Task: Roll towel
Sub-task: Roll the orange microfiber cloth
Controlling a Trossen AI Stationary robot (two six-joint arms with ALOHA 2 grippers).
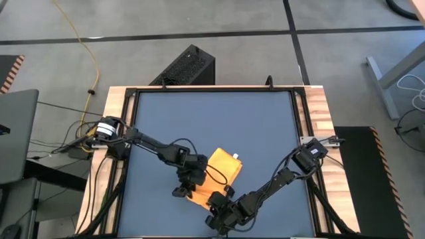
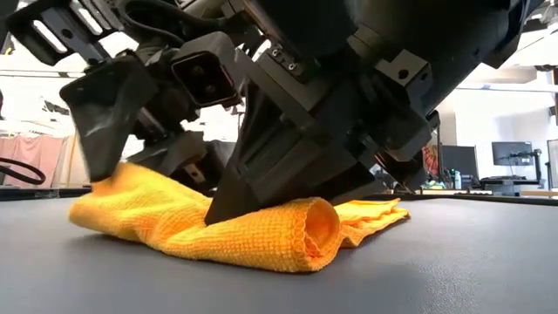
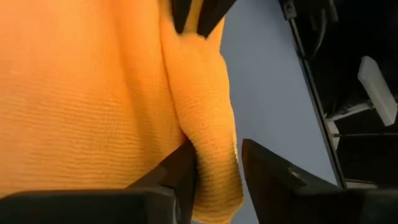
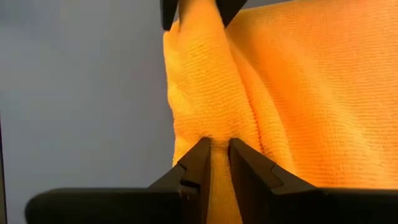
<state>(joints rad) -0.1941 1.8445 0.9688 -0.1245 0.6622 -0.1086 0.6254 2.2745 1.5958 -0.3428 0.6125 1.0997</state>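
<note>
Towel (image 1: 216, 180) near the tabletop's (image 1: 212, 119) front edge has its first roll pinched by your right gripper, with your left gripper (image 3: 217, 168) loose around it; uneven pulling could unroll it.

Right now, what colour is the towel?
Yellow-orange; the towel shows best in the low view.
</note>
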